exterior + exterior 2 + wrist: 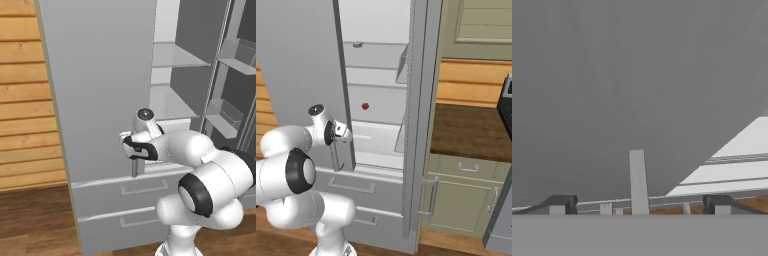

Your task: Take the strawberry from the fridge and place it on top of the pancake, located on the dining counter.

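The fridge stands with its left door closed and its right door swung open, so that in the left base view the closed door's flat grey face takes up the middle of the frame and the white shelves show at upper right, with door bins further right. The gripper sits at the centre of that view, at the lower inner corner of the closed door, with the foot of the slim bar handle showing just below it; the two drawers lie beneath, across the lower middle of the frame. In the right base view the gripper is at centre left, against the door's edge, and the strawberry shows as a tiny dark-red dot on a white shelf inside the open compartment, up and to the right of the gripper and well apart from it. In the hand view the two dark fingertips rise near the bottom left and bottom right corners, spread wide with nothing between them but the vertical handle standing at bottom centre, untouched by either tip; the fingers are open and hold nothing. The grey door face fills most of that view, with white shelf edges at lower right. At the right of the right base view sage-green cabinets carry a dark wood top against a wood-plank wall
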